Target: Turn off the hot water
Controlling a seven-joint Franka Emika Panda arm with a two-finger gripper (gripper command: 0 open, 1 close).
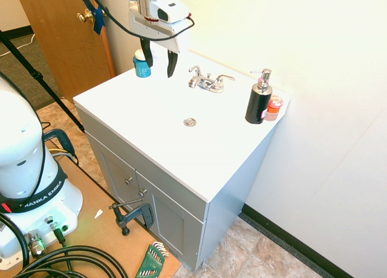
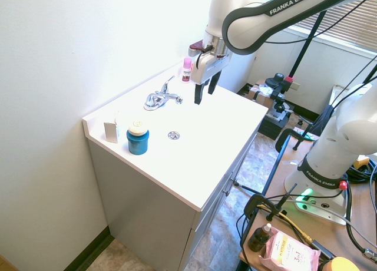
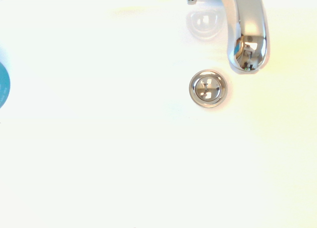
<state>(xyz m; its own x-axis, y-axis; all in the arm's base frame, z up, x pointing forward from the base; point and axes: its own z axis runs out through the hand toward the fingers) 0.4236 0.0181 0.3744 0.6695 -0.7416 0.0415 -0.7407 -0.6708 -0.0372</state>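
A small chrome two-handled faucet [image 1: 207,83] [image 2: 160,98] stands at the back of the white vanity top [image 1: 151,133]. The hot water lever [image 1: 195,70] is the one on the blue jar's side, and it sits low. No water runs from the spout [image 3: 247,37]. My gripper [image 1: 159,59] [image 2: 205,89] hangs open and empty above the basin. It is in front of the faucet, off toward the jar, and touches nothing. The wrist view looks straight down on the spout and the drain [image 3: 208,88].
A blue jar [image 1: 142,65] [image 2: 137,140] stands near the wall beside the gripper. A black soap pump bottle [image 1: 259,100] and a small pink bottle [image 1: 274,107] [image 2: 187,69] stand on the faucet's other side. The twin lever [image 1: 225,78] points toward them. The wall is close behind.
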